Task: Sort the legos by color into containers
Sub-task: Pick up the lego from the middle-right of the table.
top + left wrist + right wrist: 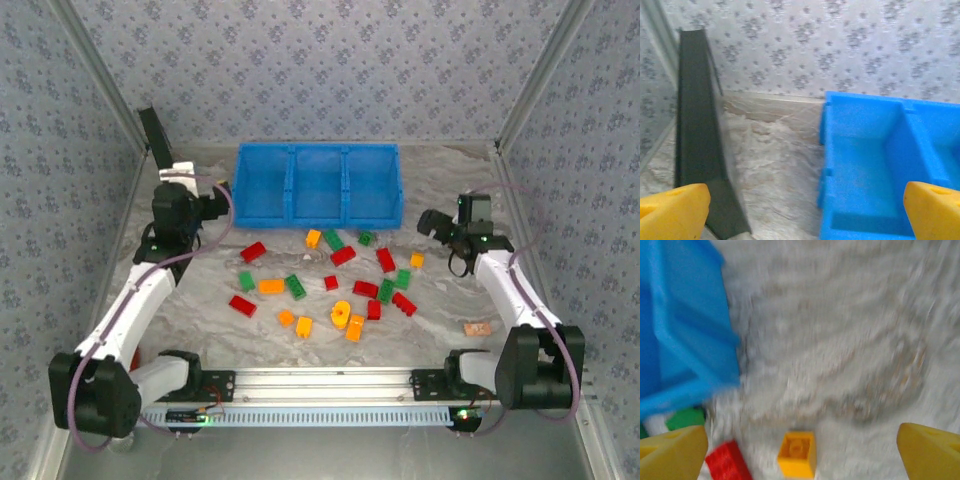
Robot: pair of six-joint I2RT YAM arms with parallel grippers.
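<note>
Both grippers hang wide open and empty: the right gripper at right centre, low over the table with an orange brick just ahead of its fingers, and the left gripper at upper left beside the blue tray. Nothing looks to be in the tray, so this is the first pick, and the right gripper needs to drop, close on that orange brick and carry it to a compartment. I count about eight red, six green and seven orange bricks loose below one tray of three compartments.
</note>
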